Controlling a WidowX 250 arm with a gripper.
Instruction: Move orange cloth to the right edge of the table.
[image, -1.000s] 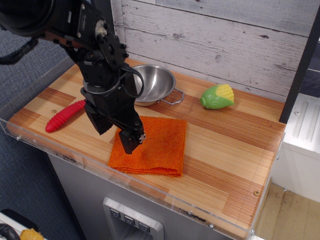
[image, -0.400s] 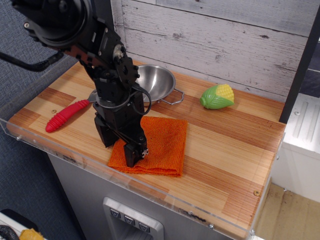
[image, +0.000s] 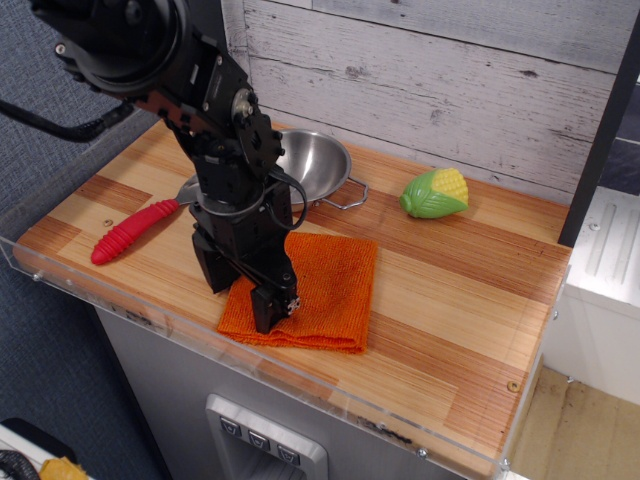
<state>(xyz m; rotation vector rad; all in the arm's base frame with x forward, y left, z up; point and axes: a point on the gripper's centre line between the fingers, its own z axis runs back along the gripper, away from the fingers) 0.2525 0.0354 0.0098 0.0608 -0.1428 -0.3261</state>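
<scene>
White wooden planks stand behind the striped wooden surface (image: 450, 290). On it sit a steel bowl (image: 312, 166), a toy corn (image: 436, 193) and a spoon with a red bumpy handle (image: 131, 231). The orange cloth (image: 325, 292) lies flat near the front, left of the middle. The black pincer (image: 274, 312) is pressed down on the cloth's left front corner. I cannot tell if it is clenched. The cloth is far from the right edge, so nearly the whole move is left.
</scene>
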